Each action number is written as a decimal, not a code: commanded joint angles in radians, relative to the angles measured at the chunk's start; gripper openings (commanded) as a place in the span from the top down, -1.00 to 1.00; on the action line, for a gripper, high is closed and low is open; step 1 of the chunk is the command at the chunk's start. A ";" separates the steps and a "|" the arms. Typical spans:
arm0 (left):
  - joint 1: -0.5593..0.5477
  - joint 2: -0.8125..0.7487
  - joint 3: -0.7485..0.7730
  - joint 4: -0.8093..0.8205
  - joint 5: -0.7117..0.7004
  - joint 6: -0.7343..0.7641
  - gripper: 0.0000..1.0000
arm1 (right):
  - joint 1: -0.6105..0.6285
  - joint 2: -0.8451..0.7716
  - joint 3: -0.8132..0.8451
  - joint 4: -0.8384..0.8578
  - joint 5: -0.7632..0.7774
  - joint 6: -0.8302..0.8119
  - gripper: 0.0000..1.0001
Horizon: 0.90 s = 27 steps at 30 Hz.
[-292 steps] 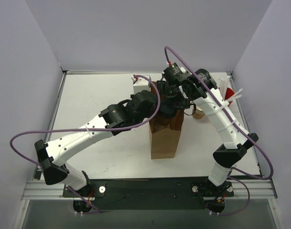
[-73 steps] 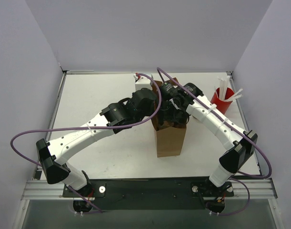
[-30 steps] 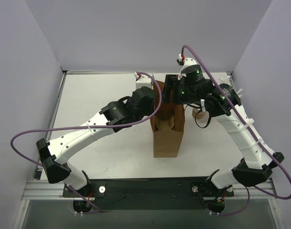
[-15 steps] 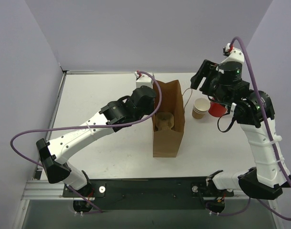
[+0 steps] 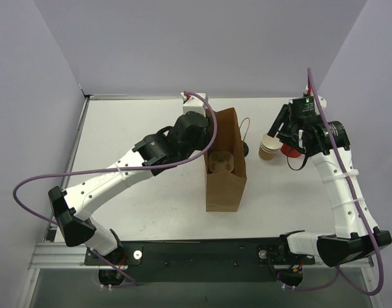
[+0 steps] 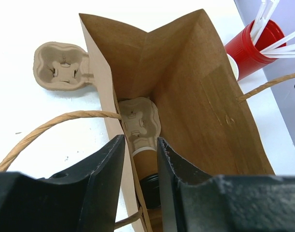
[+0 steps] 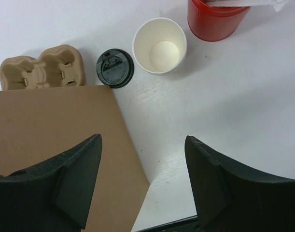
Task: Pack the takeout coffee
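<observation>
The takeout coffee [image 6: 148, 169], a brown cup with a black lid, sits deep inside the open brown paper bag [image 5: 224, 192] [image 6: 205, 96]. Its base is at a pulp carrier [image 6: 140, 123] [image 5: 219, 162] and its lid faces the left wrist camera. My left gripper [image 6: 139, 140] [image 5: 207, 133] is open, its fingers straddling the bag's left wall without pinching it. My right gripper [image 7: 142, 145] [image 5: 277, 128] is open and empty. It hangs above the table to the right of the bag, near the tan cups.
A second pulp carrier [image 7: 41, 72] [image 6: 63, 67], a loose black lid [image 7: 115, 67] and a stack of tan cups [image 7: 159, 45] [image 5: 268, 146] lie behind and right of the bag. A red cup with white sticks [image 7: 216, 14] [image 6: 251, 46] stands at the far right.
My right arm rose away from the bag and swung right, to above the tan cups. My left jaws went from shut on the bag's wall to open. The bag stayed upright.
</observation>
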State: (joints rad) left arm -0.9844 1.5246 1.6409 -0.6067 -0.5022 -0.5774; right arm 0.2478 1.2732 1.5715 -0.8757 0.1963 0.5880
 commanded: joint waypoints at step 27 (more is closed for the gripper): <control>0.073 -0.138 0.019 0.205 0.200 0.128 0.02 | -0.212 0.413 0.140 0.260 0.159 -0.079 -0.02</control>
State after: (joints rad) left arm -0.9180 1.4536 1.6409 -0.4847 -0.3614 -0.4767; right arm 0.0444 1.6386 1.6485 -0.6746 0.2405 0.5644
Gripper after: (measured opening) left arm 0.494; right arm 0.520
